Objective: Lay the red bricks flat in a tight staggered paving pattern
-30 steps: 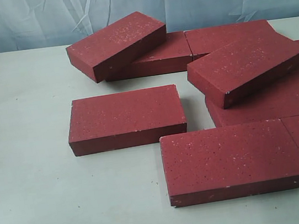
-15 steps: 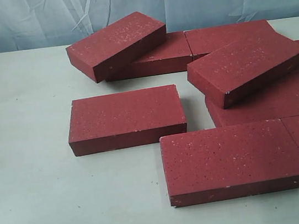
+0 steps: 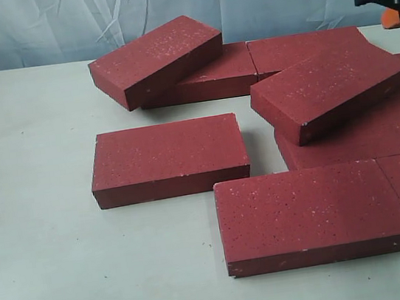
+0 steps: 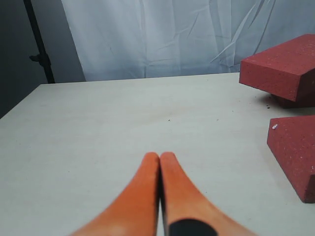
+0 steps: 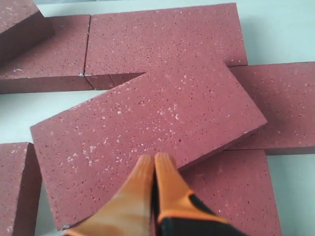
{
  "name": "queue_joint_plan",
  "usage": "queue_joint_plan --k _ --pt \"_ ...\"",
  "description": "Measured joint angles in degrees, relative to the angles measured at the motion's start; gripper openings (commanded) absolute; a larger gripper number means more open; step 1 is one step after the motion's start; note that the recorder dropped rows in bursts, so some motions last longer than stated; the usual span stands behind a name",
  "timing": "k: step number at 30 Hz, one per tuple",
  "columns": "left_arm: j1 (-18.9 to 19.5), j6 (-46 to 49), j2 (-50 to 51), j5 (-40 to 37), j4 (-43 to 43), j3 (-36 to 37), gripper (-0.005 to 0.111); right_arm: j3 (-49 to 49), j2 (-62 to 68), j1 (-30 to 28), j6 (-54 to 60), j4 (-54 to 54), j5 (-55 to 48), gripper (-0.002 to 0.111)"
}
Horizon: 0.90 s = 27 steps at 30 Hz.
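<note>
Right gripper clenched, empty, at 1 o'clock of the tilted brick. The brick leans on flat red bricks, long axis 8-to-2. Left gripper clenched over the tabletop, farther off. I judge the right arm nearer.

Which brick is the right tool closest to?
The tilted brick on the right. The shut right tool points at its top face; the other tilted brick sits far off, at the back left.
</note>
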State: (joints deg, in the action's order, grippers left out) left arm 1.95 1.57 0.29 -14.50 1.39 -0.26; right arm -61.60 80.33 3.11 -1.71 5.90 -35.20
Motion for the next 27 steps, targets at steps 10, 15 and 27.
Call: queue_joint_plan --k 10,15,27 --pt "0.0 0.0 0.0 0.0 0.0 0.0 0.0 -17.35 18.45 -2.6 2.07 -1.03 -7.24 -0.001" --pt "0.0 0.0 0.0 0.0 0.0 0.0 0.0 -22.69 24.8 -7.32 2.85 -0.92 -7.87 -0.001" --pt "0.0 0.0 0.0 0.0 0.0 0.0 0.0 -36.02 39.04 -13.4 3.32 -0.58 -8.58 -0.001"
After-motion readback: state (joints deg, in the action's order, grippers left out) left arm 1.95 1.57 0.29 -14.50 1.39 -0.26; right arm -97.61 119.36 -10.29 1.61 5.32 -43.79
